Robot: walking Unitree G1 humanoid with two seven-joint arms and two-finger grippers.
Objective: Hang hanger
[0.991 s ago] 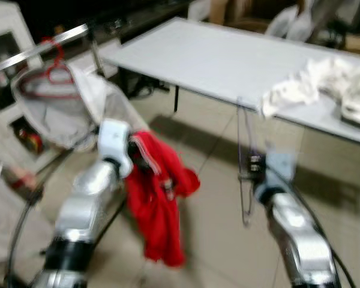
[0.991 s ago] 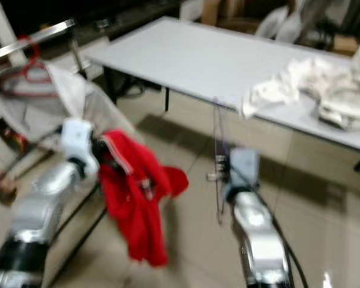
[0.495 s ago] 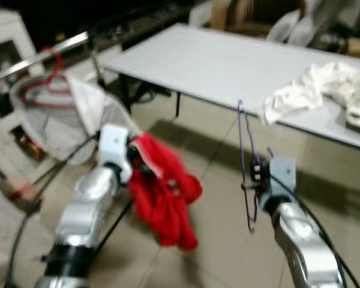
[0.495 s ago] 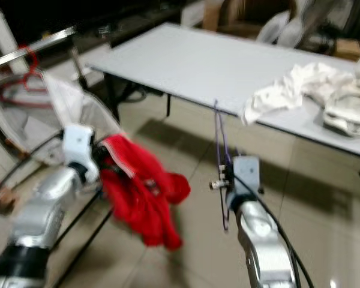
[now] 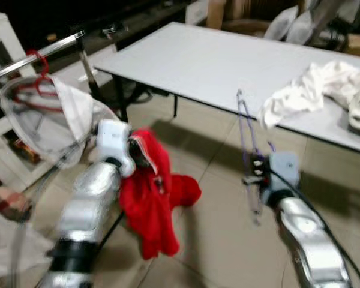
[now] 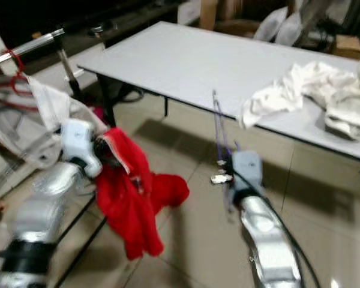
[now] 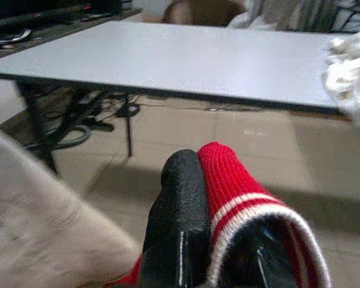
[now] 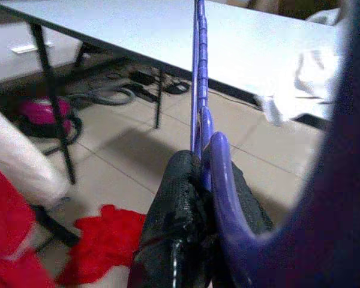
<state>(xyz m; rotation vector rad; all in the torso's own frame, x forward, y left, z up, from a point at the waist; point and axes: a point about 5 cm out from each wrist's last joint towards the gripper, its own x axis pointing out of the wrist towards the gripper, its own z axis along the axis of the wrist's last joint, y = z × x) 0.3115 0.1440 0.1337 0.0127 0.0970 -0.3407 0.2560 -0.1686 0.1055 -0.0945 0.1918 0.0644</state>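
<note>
Ideally, with the right gripper (image 8: 189, 180) clamped on the purple hanger (image 5: 247, 132) held upright off the table's (image 5: 186, 60) near edge and the left gripper (image 7: 228, 198) pinching the red garment (image 5: 153, 204), carry the hook level to the rail (image 5: 39, 51).

Left gripper (image 7: 219, 240) clamped on a red garment (image 7: 246, 186), its white-striped ribbed cuff wrapped over one black finger (image 7: 177, 222). Grey table (image 7: 168, 60) beyond, white cloth (image 7: 351, 72) at its far end. Pale fabric (image 7: 42, 228) alongside, tiled floor (image 7: 258, 132) beneath.
</note>
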